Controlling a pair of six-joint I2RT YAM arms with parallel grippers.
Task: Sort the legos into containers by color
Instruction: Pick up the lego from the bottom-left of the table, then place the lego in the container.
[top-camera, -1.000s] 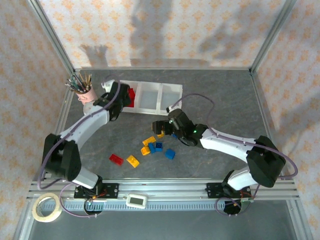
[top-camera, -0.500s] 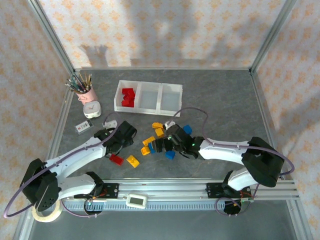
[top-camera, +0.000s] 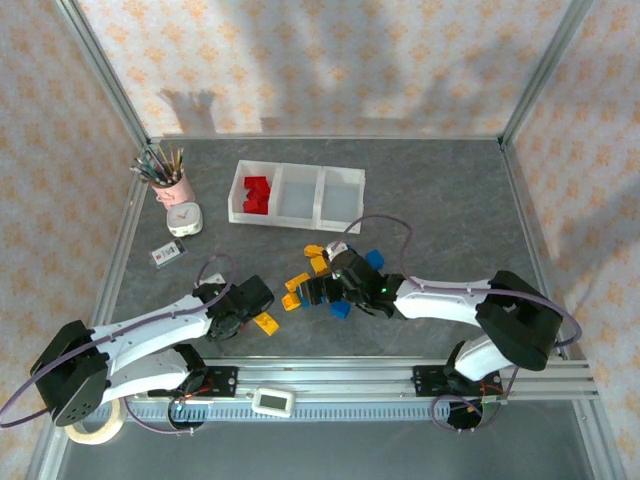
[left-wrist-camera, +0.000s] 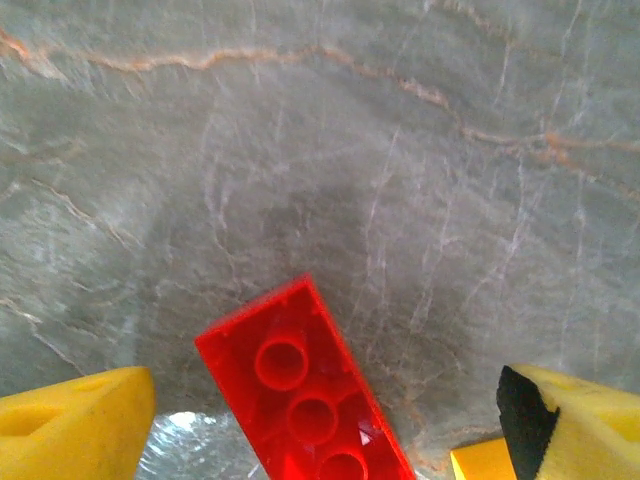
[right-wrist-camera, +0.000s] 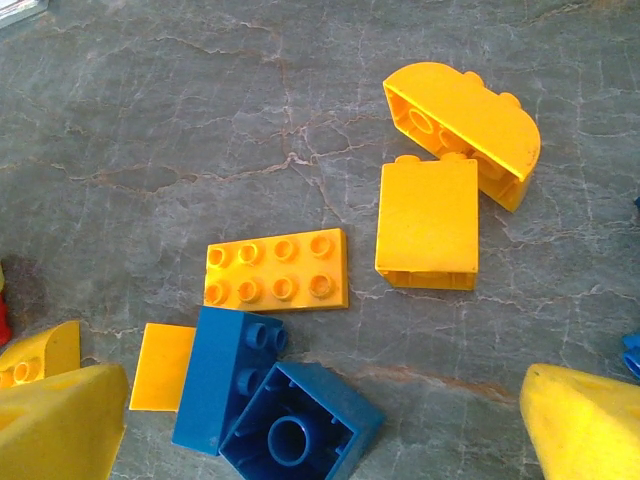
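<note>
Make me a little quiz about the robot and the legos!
1. True or false: the red legos sit in the tray's left compartment.
2. What lies between the fingers of the left gripper? A) red lego B) blue lego C) pencil
3. Fill in: the lego showing eight studs is ____.
Key: 1 true; 2 A; 3 yellow.

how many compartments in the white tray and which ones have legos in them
3, joined in one row. The left compartment holds a few red legos. The middle compartment and the right compartment look bare from the top camera.
</note>
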